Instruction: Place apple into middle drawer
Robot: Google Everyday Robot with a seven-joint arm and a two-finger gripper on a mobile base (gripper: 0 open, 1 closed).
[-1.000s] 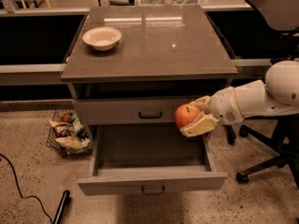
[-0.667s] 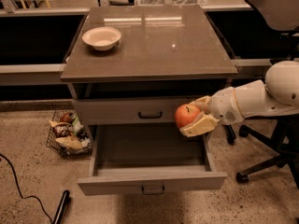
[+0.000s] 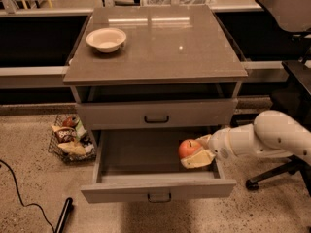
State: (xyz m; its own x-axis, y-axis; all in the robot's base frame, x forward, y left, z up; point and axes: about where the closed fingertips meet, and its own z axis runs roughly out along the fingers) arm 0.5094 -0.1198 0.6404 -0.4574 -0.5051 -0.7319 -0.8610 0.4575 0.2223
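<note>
Hand [image 3: 198, 152] grasping apple [image 3: 187, 148], within right side of open middle drawer [image 3: 121, 191]. White bowl [image 3: 106, 39] on worktop [image 3: 170, 47].

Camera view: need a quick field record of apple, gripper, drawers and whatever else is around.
apple: held by the gripper, low over the right side of the open drawer's interior; contact with the drawer floor cannot be told
gripper: shut on the apple, reaching in from the right
middle drawer: pulled out, nothing else seen inside
upper drawer: closed, black handle
bowl: white, on the cabinet top, back left
wire basket: on the floor left of the cabinet, holding packets
</note>
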